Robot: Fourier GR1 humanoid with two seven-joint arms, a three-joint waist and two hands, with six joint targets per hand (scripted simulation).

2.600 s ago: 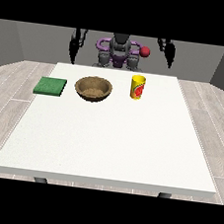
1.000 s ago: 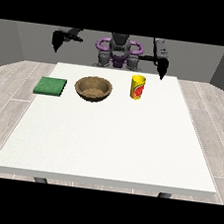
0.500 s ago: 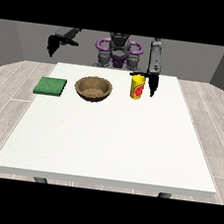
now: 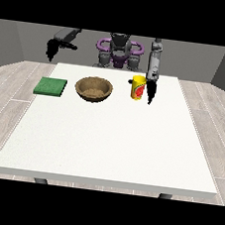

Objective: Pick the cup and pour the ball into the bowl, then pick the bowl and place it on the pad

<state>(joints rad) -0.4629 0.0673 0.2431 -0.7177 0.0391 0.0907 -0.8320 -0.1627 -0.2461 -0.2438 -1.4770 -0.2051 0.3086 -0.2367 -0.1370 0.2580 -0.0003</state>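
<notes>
A yellow cup [image 4: 137, 87] with a red mark stands upright on the white table [image 4: 111, 139], at the back right of centre. The ball cannot be seen. To the cup's left sits a brown wooden bowl [image 4: 93, 88], and a flat green pad [image 4: 51, 86] lies further left. The hand at the view's right [image 4: 150, 90] hangs down right beside the cup's right side, fingers pointing at the table; whether it touches the cup I cannot tell. Raised above the table's back left corner, off the pad, is the hand at the view's left [image 4: 52, 48].
The robot's torso [image 4: 119, 53] stands behind the table's far edge. Grey plank floor surrounds the table. Wide bare tabletop stretches from the objects to the near edge.
The hand at the view's right has come forward from beside the robot's body to the cup's right side. The hand at the view's left swung outward and now droops a little lower.
</notes>
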